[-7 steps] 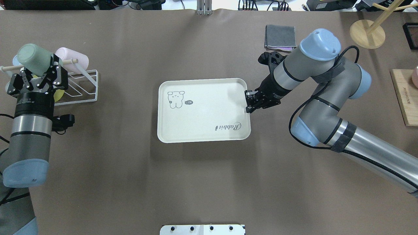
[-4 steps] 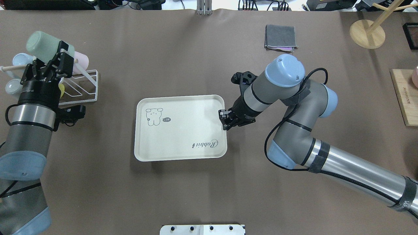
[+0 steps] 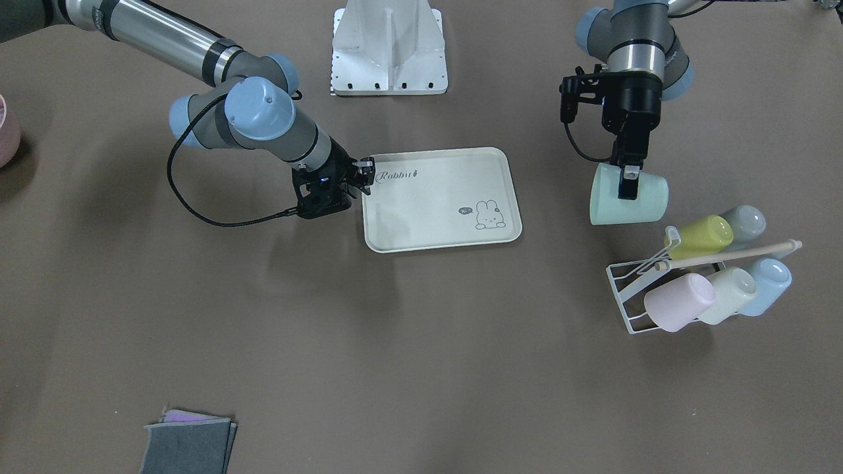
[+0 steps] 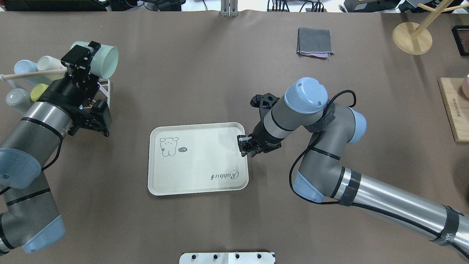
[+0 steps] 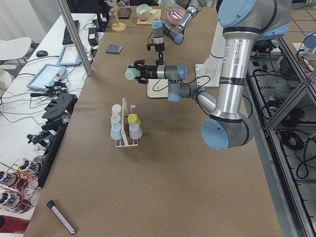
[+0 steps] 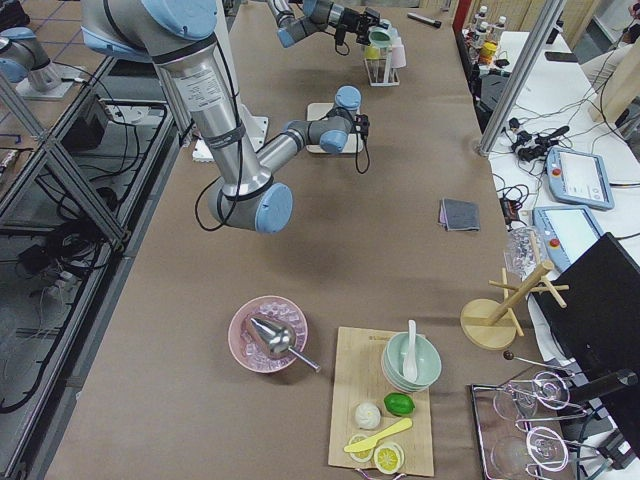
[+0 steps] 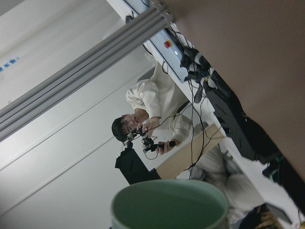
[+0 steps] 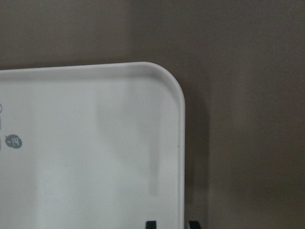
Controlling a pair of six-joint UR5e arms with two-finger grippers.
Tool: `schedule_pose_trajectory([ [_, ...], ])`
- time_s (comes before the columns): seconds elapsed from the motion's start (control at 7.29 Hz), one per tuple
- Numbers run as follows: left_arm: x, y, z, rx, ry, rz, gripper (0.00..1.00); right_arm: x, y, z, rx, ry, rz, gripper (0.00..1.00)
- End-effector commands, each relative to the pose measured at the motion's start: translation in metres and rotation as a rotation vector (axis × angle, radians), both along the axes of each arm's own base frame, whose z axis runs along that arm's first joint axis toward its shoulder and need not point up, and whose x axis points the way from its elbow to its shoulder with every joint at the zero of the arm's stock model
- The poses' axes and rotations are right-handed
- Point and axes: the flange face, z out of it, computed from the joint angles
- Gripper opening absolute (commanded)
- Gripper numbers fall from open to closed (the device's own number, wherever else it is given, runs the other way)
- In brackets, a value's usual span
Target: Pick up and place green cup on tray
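The left gripper (image 3: 627, 183) is pinching the green cup (image 3: 606, 197), one finger lying dark along its outer wall. The cup is on its side in the air, with its open mouth turned toward the tray (image 3: 448, 217). In the overhead view the green cup (image 4: 109, 60) hangs just beside the white wire rack (image 4: 105, 87) and well apart from the tray (image 4: 198, 172), which lies flat on the brown table nearer the middle. The left wrist camera shows only the cup's round rim (image 7: 169, 202) at the bottom of its picture. The rack (image 3: 625, 289) holds five more cups around a wooden dowel: a lime one, a grey-blue one, a pink one, a cream-green one and a light blue one. The right gripper (image 4: 242, 145) is opening around the tray's short edge near the "Rabbit" script. Its wrist view shows one fingertip inside the raised rim (image 8: 182, 143) and one outside.
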Motion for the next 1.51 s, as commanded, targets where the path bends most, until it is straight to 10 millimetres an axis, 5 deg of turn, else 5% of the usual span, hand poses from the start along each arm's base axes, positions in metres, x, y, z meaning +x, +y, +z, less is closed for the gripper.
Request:
schedule_pose_trajectory([
  [0.0, 0.040, 0.007, -0.005, -0.273, 0.501, 0.297, 0.01, 0.020, -0.022, 0.001, 0.006, -0.001, 0.034, 0.99],
  [0.27, 0.066, 0.019, -0.034, -0.447, 0.790, 0.530, 0.00, 0.069, -0.057, 0.024, 0.054, -0.006, 0.020, 1.00],
  [0.69, 0.143, 0.031, 0.013, -0.505, 1.104, 0.786, 0.00, 0.156, -0.102, 0.094, 0.231, 0.024, -0.085, 1.00],
  [0.96, 0.163, 0.038, -0.003, -0.590, 1.210, 0.832, 0.00, 0.238, -0.137, 0.148, 0.343, 0.056, -0.160, 1.00],
  [1.24, 0.179, 0.040, 0.008, -0.631, 1.192, 0.825, 0.00, 0.309, -0.139, 0.210, 0.401, 0.127, -0.241, 1.00],
  [1.37, 0.194, 0.034, 0.010, -0.658, 1.196, 0.814, 0.00, 0.335, -0.133, 0.223, 0.381, 0.159, -0.239, 1.00],
])
